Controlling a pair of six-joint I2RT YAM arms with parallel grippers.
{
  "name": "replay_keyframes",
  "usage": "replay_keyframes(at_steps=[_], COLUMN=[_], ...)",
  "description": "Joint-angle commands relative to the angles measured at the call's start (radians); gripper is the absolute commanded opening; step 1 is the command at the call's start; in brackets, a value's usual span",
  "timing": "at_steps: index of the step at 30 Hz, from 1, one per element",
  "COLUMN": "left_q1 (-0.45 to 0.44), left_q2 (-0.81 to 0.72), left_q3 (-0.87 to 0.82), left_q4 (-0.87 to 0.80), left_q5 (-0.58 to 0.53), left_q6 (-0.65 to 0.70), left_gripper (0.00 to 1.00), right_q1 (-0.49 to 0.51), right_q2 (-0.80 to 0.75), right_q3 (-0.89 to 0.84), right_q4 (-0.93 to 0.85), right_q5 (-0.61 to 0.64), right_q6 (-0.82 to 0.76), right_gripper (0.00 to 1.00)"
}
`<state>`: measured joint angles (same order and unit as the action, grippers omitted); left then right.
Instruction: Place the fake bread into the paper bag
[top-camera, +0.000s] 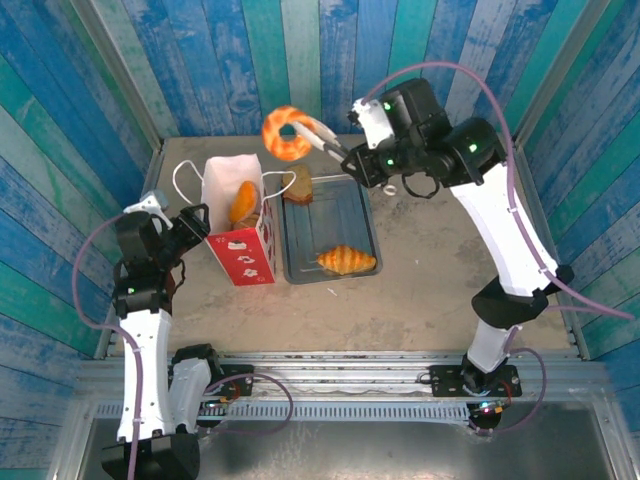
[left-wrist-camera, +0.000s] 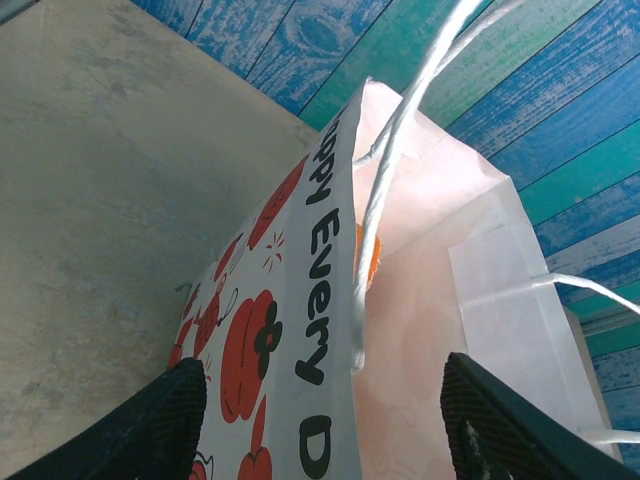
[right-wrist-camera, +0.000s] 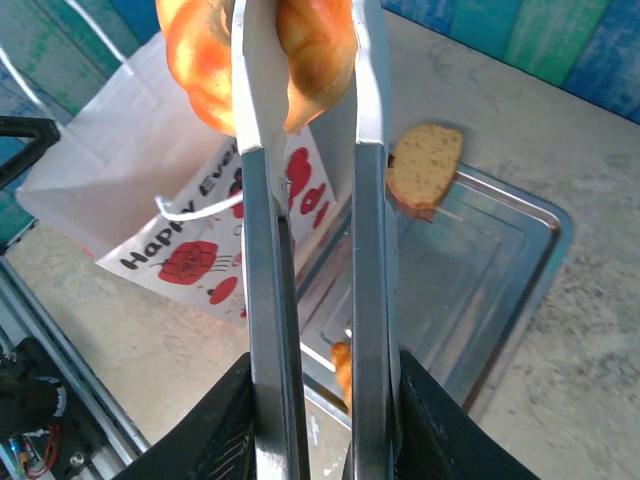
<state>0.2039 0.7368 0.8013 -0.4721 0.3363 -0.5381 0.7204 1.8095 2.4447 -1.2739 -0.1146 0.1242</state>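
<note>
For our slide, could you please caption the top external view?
Tongs in the right fingers hold a ring donut aloft near the paper bag, which the left fingers straddle.

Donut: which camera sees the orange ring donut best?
The top external view: the whole ring donut shows, hole and all, pinched in the tongs that the right claw holds. The right wrist view catches just part of the ring donut between the tong arms, cut off at the picture's top edge.
</note>
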Motion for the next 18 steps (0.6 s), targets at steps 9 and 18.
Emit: replay_keyframes(at_steps=[9,18], left_q1=[0.005,0.004], left_q2=[-0.011,-0.008], left_q3=[-0.017,-0.020], left_q4=[0.021,0.018], left_q5=[-0.002,-0.003], left_q6=[0.010,0.021], left_gripper=[0.56,0.46], right_q1=[0.104,0.154], right_q2=[0.123,0.196], right_q3=[0.078,0.093], right_q4=[0.117,0.119], right_q5=[-0.019,0.050], right_q6=[0.001,-0.019], right_gripper=[0.35,0.35])
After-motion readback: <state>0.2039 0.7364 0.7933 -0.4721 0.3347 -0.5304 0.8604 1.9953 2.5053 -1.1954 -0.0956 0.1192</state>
